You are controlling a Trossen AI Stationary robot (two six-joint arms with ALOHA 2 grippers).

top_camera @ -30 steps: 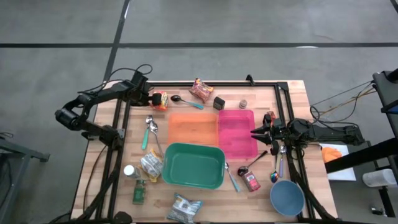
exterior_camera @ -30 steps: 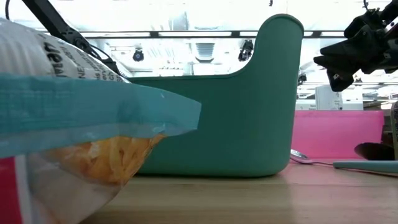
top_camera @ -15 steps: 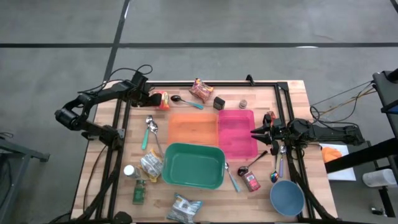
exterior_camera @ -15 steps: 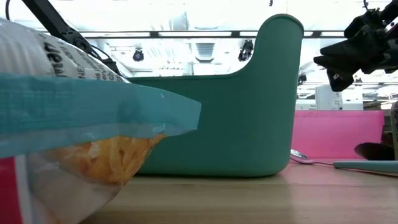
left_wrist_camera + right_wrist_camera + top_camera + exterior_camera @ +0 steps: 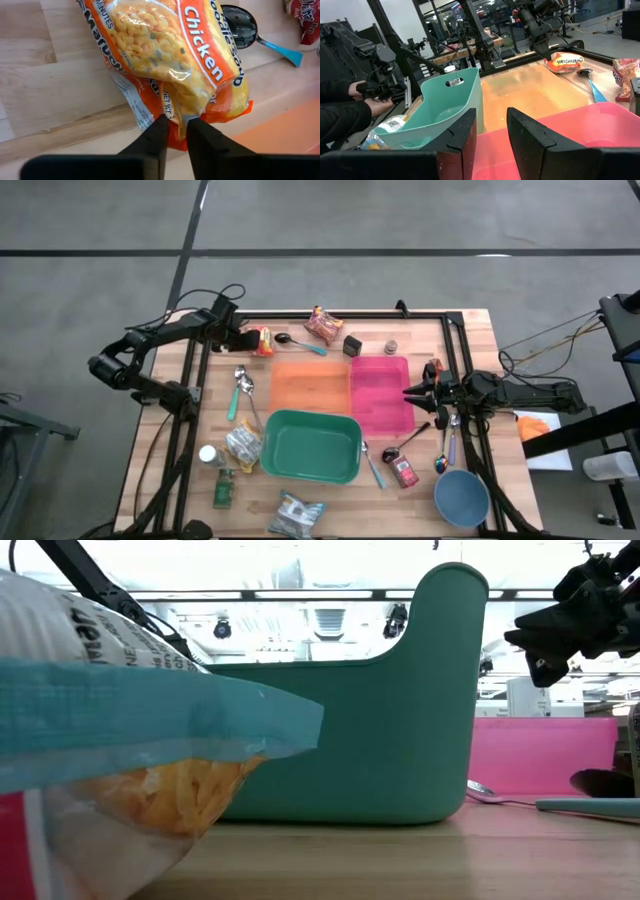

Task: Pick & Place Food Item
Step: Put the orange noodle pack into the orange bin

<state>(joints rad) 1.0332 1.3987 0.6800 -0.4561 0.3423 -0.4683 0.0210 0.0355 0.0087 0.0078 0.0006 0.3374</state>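
Left gripper (image 5: pixel 175 122) has just pinched shut on the noodle pack (image 5: pixel 170 55) near the table's (image 5: pixel 470 330) far left corner; lift comes next

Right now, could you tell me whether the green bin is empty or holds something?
Apparently empty. The high view shows only bare floor inside the green bin, and the right wrist view shows nothing in the part of its interior visible there.

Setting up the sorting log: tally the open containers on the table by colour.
Orange tray: 1
Pink tray: 1
Green bin: 1
Blue bowl: 1
Total: 4
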